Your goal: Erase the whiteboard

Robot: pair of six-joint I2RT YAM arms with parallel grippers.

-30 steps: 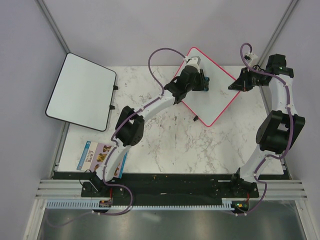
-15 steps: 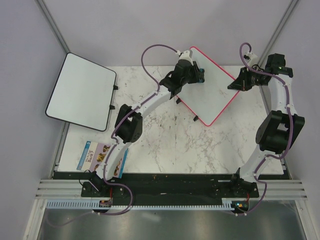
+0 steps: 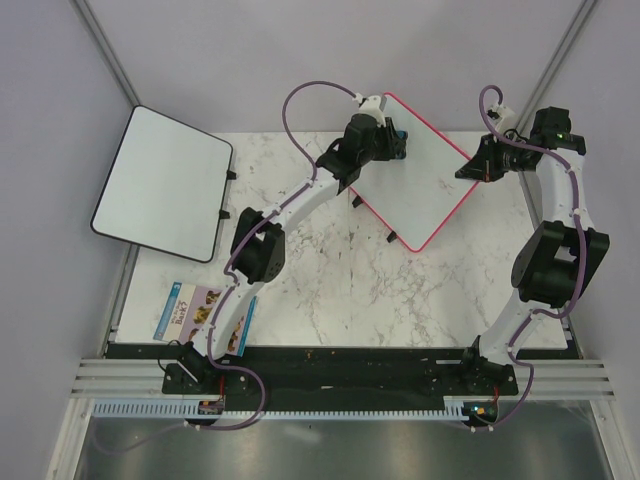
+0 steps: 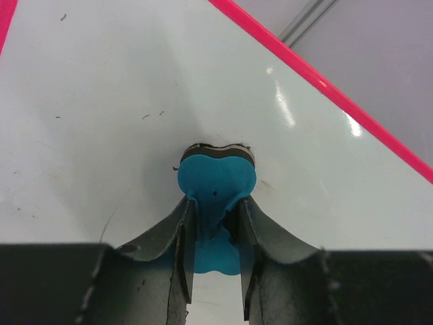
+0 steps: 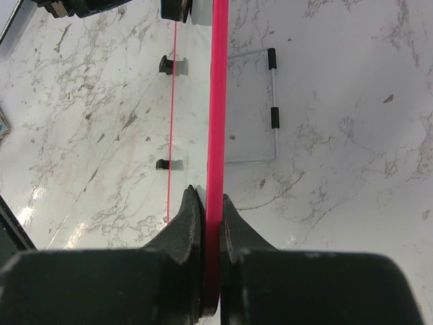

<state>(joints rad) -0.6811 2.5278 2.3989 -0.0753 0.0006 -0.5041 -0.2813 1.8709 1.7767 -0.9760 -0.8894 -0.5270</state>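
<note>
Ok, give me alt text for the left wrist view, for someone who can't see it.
The left gripper clamps a blue eraser, its dark edge pressed against the whiteboard. The white surface fills most of the picture, showing only a few faint specks, and its pink frame runs diagonally across the upper right.
</note>
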